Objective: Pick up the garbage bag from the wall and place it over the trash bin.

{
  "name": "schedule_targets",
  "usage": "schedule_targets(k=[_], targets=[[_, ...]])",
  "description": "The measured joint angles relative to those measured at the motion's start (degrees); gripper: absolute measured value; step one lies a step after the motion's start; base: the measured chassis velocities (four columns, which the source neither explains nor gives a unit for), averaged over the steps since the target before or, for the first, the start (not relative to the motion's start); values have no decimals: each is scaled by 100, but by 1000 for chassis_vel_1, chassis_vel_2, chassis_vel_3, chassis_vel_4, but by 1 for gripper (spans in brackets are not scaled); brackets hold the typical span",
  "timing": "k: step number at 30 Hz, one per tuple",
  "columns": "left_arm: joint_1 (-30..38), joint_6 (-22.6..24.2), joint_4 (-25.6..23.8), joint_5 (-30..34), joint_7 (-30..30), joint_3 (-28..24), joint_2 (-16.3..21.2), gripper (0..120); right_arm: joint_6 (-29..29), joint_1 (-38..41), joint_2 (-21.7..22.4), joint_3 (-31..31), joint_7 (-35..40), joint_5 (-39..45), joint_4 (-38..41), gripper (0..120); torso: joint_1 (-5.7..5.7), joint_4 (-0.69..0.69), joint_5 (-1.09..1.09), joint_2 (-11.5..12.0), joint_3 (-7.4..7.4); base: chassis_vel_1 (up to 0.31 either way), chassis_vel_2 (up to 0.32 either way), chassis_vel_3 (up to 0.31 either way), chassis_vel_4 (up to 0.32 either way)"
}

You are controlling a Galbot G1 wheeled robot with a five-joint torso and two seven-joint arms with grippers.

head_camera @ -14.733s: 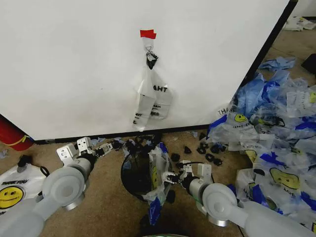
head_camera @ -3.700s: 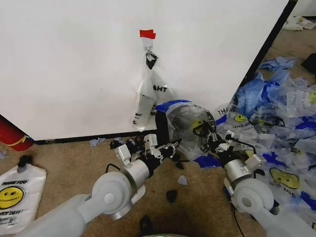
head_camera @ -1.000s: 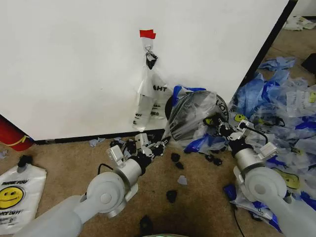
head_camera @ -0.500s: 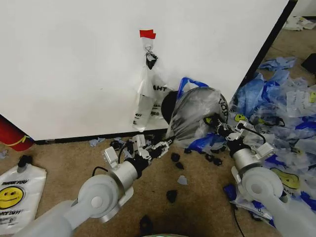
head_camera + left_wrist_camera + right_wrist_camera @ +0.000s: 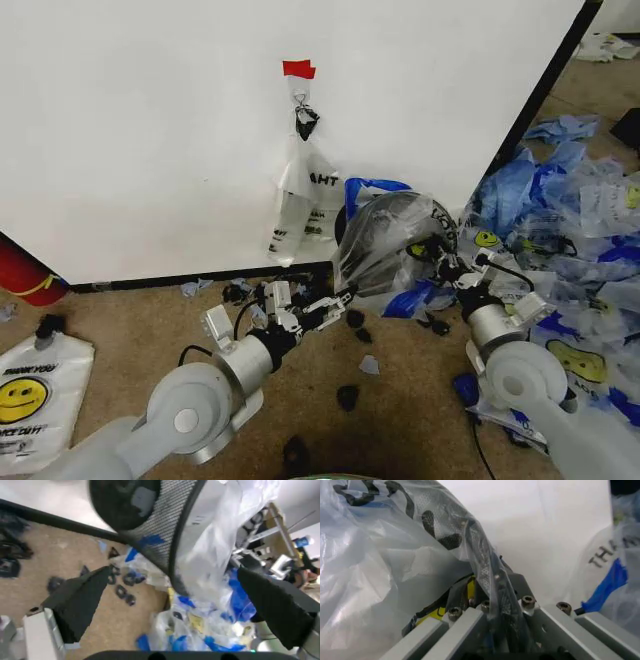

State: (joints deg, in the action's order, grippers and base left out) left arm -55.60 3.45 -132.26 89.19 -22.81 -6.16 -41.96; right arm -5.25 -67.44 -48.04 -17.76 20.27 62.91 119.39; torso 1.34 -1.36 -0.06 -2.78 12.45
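Note:
The black mesh trash bin [image 5: 352, 222] is lifted off the carpet and tipped on its side against the white wall [image 5: 150, 130]. The clear garbage bag [image 5: 395, 240], with black print and a blue handle, is draped over it. My right gripper [image 5: 447, 263] is shut on the bin's rim through the plastic; in the right wrist view the right gripper [image 5: 495, 609] clamps mesh and film together. My left gripper [image 5: 338, 298] is open just below and left of the bin. In the left wrist view the left gripper [image 5: 172, 571] has its fingers [image 5: 80, 600] spread wide around the bin [image 5: 165, 528] and the bag [image 5: 220, 555].
A narrower clear bag [image 5: 305, 195] hangs from a clip under red tape [image 5: 299, 68] on the wall. A heap of bags [image 5: 570, 230] covers the floor at the right. A red cylinder [image 5: 25, 275] and a white smiley bag [image 5: 30, 395] lie at the left. Black clips [image 5: 348, 397] litter the carpet.
The bagged bin has swung up and then dropped back a little in the right gripper's hold. My left arm has moved up and across, and its open gripper stays by the bin.

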Motion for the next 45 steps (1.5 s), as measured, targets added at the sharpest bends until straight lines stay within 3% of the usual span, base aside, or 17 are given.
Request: schedule_targets(k=[8, 13, 18, 24, 37, 40, 45], targets=[[-375, -84, -290, -216, -176, 289, 48, 100, -77, 140, -146, 154, 147, -403, -127, 0, -1, -6, 0, 0, -1, 0, 0, 0, 0], [-436, -127, -762, 141, -302, 733, 129, 100, -106, 344, -446, 354, 288, -876, -266, 0, -1, -8, 0, -1, -1, 0, 0, 0, 0], [-262, -96, -914, 316, -292, 615, -1, 100, -105, 470, -725, 375, 332, -1283, -292, 0, -1, -4, 0, -1, -1, -14, -36, -35, -11], [5, -18, -769, 388, -112, 343, -78, 100, -38, 258, -1027, 461, 380, -1528, -206, 0, 0, 5, -2, 0, 0, 0, 0, 0, 0], [-345, -53, -907, 275, -114, 533, 247, 100, 76, 26, -810, 946, 570, -1220, 59, 0, 1, 11, 1, 0, 1, 0, 0, 0, 0], [-384, -76, -925, 275, -116, 558, 286, 100, 79, 9, -731, 1003, 593, -990, 116, 0, 1, 3, 0, 0, 1, 0, 0, 0, 0], [-422, -99, -1002, 269, -116, 561, 291, 100, 146, 26, -516, 1120, 898, -350, 332, 0, 1, 1, 0, 0, 1, 0, 0, 0, 0]])
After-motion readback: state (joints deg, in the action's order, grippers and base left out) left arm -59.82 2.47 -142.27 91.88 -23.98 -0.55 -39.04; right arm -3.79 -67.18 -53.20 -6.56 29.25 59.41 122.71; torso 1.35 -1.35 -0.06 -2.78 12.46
